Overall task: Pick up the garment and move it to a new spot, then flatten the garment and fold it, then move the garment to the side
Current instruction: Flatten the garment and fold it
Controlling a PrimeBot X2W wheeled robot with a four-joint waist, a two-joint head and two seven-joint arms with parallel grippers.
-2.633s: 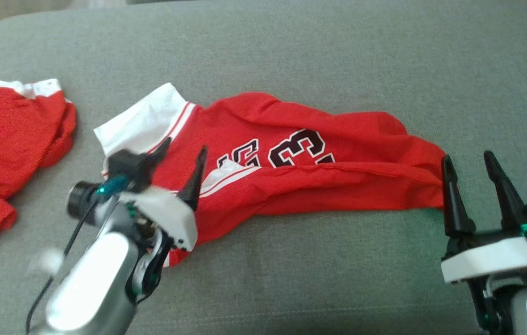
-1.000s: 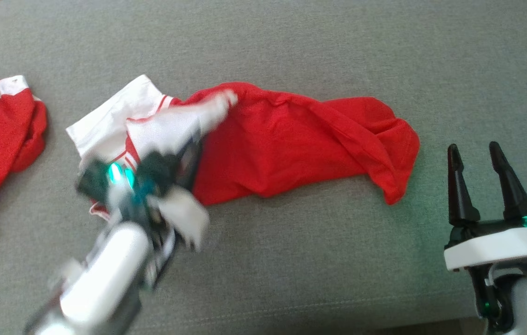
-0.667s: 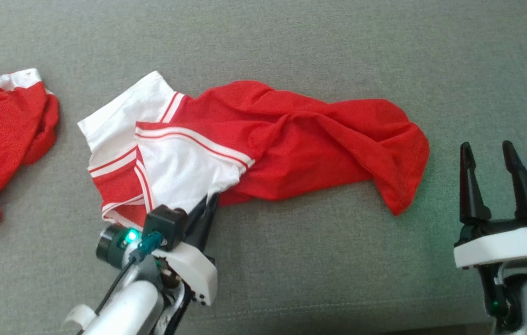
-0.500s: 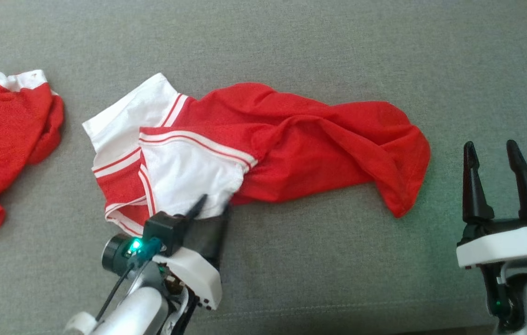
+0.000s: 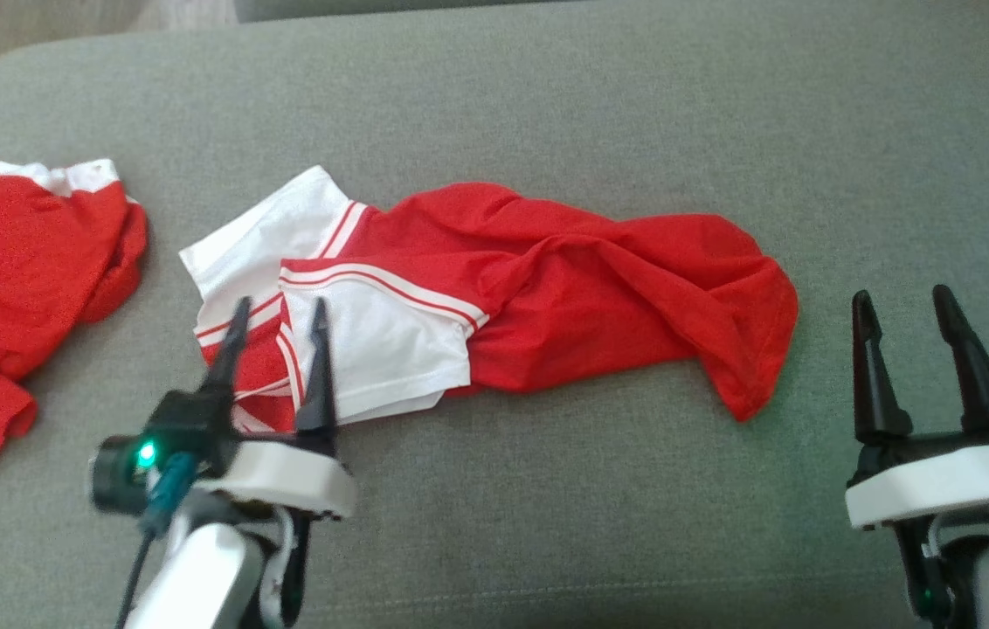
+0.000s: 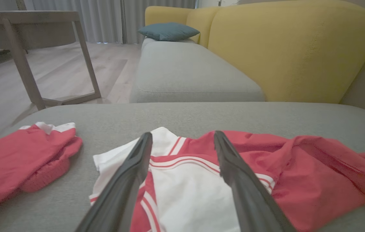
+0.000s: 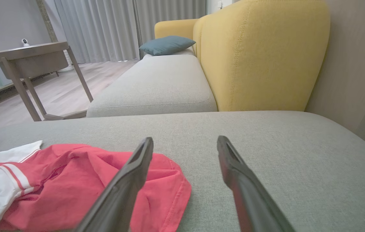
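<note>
Release on the grey seat cushion: in the head view, the left gripper, clamped a second ago on the near edge of the garment, now stands with its fingers apart over the white panel, the cloth let go. The right gripper waits open, just off the red end. The pull looks finished, so flattening and folding likely remain. The left wrist view has the left gripper spread wide above the striped white panel, with a second red garment well apart to one side. In the right wrist view, the right gripper frames bare cushion, the garment lying to the left: red, rumpled, ridged with folds.
</note>
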